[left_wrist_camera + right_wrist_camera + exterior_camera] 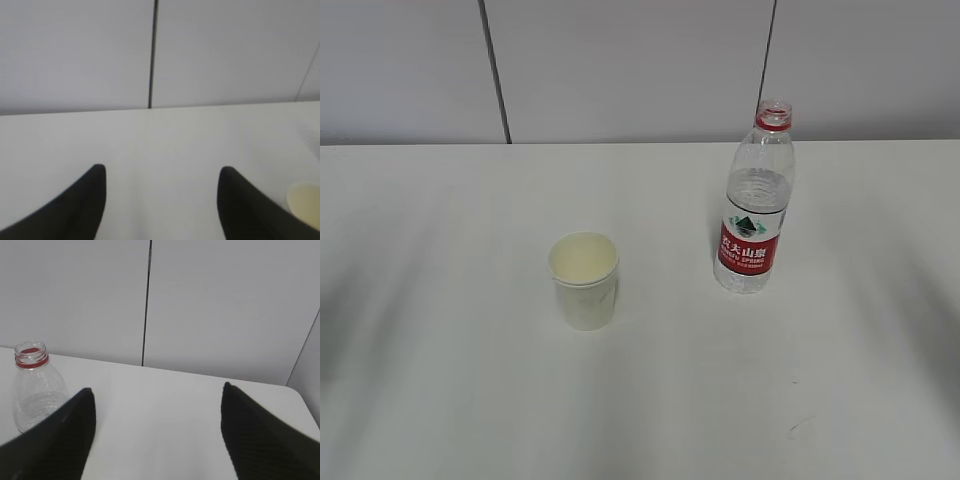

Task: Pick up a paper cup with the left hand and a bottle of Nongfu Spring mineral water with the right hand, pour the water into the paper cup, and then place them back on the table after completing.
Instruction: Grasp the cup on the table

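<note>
A pale paper cup (584,279) stands upright and looks empty near the middle of the white table (440,380). An uncapped clear bottle (755,205) with a red label stands upright to its right, partly filled with clear water (757,196). Neither arm shows in the exterior view. In the left wrist view my left gripper (163,172) is open over bare table, with the cup's rim (305,200) at the lower right edge. In the right wrist view my right gripper (158,392) is open, with the bottle's neck (35,385) to its left beyond the left finger.
A grey panelled wall (640,60) runs along the table's far edge. The table's right far corner shows in the right wrist view (295,390).
</note>
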Motion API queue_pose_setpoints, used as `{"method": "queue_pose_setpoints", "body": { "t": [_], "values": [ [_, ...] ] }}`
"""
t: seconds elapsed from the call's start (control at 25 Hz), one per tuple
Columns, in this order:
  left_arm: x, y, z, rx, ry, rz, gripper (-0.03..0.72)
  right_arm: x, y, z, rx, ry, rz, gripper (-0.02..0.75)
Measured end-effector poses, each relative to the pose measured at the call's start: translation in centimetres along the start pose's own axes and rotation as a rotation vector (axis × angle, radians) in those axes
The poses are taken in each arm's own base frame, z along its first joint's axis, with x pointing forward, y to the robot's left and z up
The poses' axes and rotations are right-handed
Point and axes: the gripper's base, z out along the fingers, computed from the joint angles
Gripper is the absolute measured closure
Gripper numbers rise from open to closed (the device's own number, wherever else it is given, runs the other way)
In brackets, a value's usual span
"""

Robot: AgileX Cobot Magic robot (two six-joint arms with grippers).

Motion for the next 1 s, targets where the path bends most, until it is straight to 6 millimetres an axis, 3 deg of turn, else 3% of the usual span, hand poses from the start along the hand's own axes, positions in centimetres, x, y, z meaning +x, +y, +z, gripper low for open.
{"method": "queue_pose_setpoints", "body": {
  "t": [0.2,0.4,0.8,1.0],
  "values": [
    [1.8,-1.7,2.1,0.083,0.082,0.010,0.251,1.1,0.2,2.1,-0.007,0.036,0.014,0.160],
    [3.3,-2.1,3.9,0.094,0.123,0.018,0.251,2.1,0.5,3.7,-0.027,0.056,0.008,0.160],
    [7.0,-2.5,6.7,0.129,0.236,0.081,0.251,3.3,1.2,5.1,-0.092,0.093,-0.030,0.160],
    [9.2,-3.6,7.9,0.208,0.274,0.096,0.251,3.5,1.3,5.3,-0.106,0.088,-0.046,0.160]
  ]
}}
